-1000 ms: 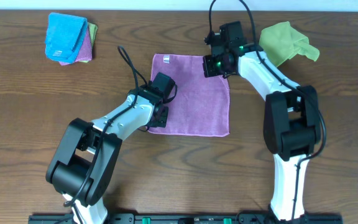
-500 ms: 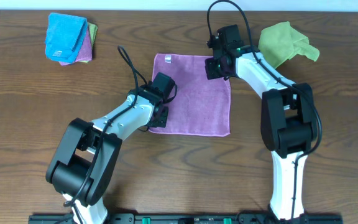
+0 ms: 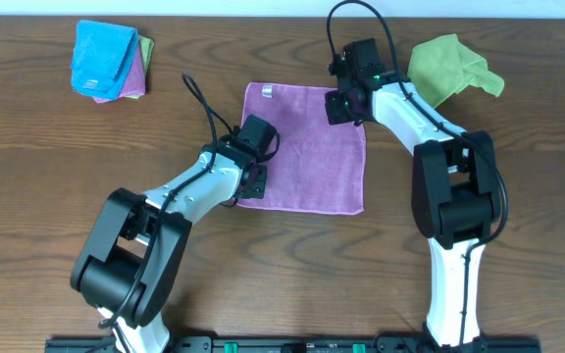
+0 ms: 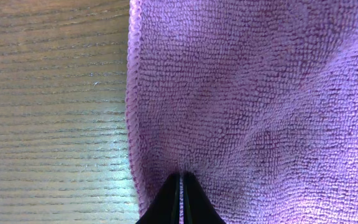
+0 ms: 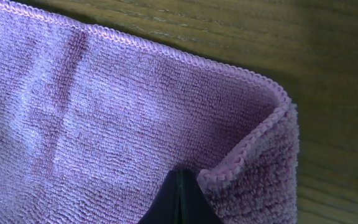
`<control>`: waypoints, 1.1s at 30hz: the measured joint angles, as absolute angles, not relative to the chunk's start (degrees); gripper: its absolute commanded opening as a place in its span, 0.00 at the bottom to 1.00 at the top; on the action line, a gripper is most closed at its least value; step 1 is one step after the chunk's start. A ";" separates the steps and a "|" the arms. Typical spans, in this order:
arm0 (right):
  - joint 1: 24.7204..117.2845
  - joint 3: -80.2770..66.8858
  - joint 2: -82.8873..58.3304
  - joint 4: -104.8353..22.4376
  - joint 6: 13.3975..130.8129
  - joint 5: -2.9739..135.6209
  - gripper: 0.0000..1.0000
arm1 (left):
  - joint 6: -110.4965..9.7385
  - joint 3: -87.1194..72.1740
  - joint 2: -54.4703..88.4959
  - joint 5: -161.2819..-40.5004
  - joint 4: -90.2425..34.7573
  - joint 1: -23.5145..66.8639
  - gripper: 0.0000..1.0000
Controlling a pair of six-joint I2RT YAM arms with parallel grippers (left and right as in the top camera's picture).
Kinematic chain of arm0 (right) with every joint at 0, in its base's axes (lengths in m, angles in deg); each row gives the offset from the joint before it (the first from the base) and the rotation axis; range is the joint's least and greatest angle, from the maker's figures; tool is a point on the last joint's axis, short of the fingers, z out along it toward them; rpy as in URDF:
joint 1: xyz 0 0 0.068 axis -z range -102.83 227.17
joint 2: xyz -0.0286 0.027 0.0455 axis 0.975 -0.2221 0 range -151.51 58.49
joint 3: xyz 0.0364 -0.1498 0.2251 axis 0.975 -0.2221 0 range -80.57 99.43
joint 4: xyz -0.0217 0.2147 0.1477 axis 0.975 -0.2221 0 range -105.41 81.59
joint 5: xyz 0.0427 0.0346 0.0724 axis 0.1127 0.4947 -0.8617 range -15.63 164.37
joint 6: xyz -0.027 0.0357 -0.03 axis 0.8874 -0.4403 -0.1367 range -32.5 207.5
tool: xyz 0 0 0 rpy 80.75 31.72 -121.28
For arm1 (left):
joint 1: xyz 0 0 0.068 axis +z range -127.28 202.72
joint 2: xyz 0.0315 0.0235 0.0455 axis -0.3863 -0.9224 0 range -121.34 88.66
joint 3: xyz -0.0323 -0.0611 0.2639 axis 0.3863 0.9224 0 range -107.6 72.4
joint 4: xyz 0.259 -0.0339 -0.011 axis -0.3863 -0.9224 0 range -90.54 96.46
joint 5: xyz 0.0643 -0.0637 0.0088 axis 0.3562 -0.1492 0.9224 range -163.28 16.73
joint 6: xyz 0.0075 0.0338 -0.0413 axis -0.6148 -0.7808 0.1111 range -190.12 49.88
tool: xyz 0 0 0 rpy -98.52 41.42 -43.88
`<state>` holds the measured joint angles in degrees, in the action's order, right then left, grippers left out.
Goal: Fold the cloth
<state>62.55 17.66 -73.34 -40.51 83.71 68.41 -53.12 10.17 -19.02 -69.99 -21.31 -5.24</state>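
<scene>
As left pincer (image 4: 181, 177) pinches the cloth (image 3: 307, 147), right pincer (image 5: 180, 174) pinches it.

A dark brown wooden table (image 3: 27, 196) is spread across the overhead view, its grain run left to right. A thin pale strip (image 3: 214, 7) is seen beyond the far edge. A soft sheen is thrown on the wood in the left wrist view.

2 corners of cloth (image 3: 307, 147) hidden under left gripper (image 3: 252, 184), right gripper (image 3: 337, 106) | tag (image 3: 265, 92) tiny, possibly white
</scene>
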 measured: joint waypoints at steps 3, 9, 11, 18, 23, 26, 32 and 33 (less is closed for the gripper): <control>62.55 17.73 -73.34 -40.60 83.73 69.96 0.01 | -52.75 10.89 -18.76 -70.01 -20.50 -5.24 0.06; 62.99 18.12 -73.34 -42.19 83.73 73.35 0.01 | -52.27 11.94 -18.28 -70.01 -19.64 -5.24 0.06; 63.39 18.19 -73.25 -42.65 83.73 74.03 0.01 | -52.23 12.18 -18.14 -70.01 -19.40 -5.24 0.06; 66.01 19.02 -73.23 -45.10 83.65 76.41 0.01 | -52.09 12.35 -18.06 -70.01 -19.21 -5.26 0.06; 67.93 19.83 -73.23 -46.74 83.65 79.69 0.01 | -52.09 12.40 -18.06 -69.99 -19.16 -5.26 0.06; 68.39 19.89 -73.23 -47.48 83.65 82.16 0.01 | -52.09 12.40 -18.06 -69.96 -19.16 -5.29 0.06; 68.37 19.94 -73.23 -48.38 83.30 85.09 0.01 | -52.09 12.40 -18.06 -69.94 -19.16 -5.29 0.06; 68.37 20.11 -73.23 -49.01 82.97 85.39 0.01 | -52.09 12.40 -18.06 -69.94 -19.16 -5.29 0.06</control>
